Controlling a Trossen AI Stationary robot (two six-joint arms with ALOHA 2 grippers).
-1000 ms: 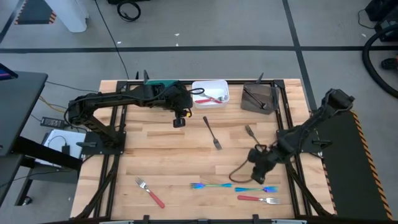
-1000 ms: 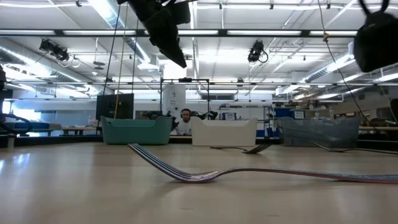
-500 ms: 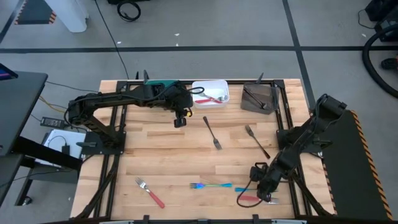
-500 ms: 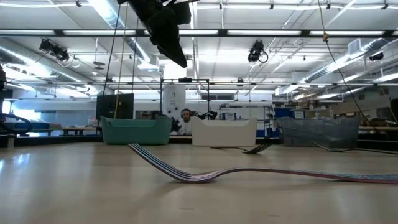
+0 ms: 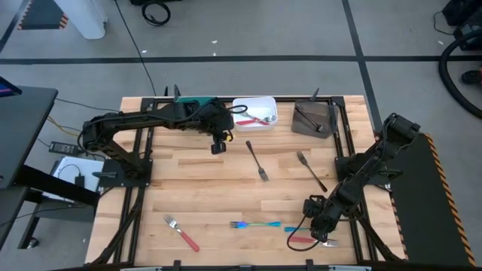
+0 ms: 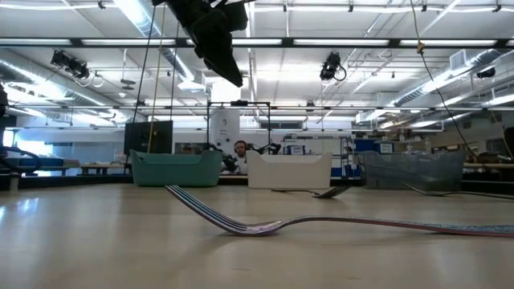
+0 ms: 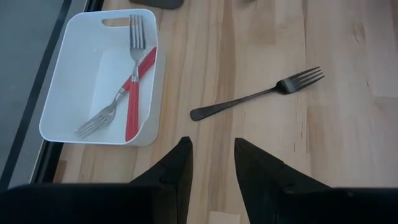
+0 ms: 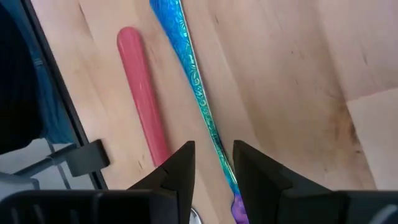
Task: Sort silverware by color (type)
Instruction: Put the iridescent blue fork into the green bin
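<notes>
At the far edge of the wooden tabletop (image 5: 188, 188) stand three square bins in a row. The teal plastic bin (image 5: 197, 102) at the left is mostly hidden under the left arm, so I cannot tell what it holds. The white plastic bin (image 7: 74, 74) in the middle holds two red-handled forks with silver tines (image 7: 134, 81), crossed over each other. The brown bin (image 5: 314, 118) at the right holds dark metallic forks (image 5: 307, 117); I cannot count them.

On the bare wood lie two red-handled forks, one (image 5: 181, 232) near the front left corner and one (image 8: 143, 106) by the front edge under the right arm. Two iridescent blue-teal forks lie at the front, one (image 5: 254, 223) in the middle and one (image 8: 199, 106) just beside the red handle. Two dark grey-black forks (image 5: 256, 159) (image 5: 310, 169) lie in the middle of the tabletop.

The left gripper (image 7: 210, 163) hangs just in front of the white bin, jaws apart, grasping nothing. The right gripper (image 8: 211, 168) is low over the blue-teal fork handle, jaws released on either side of it.
</notes>
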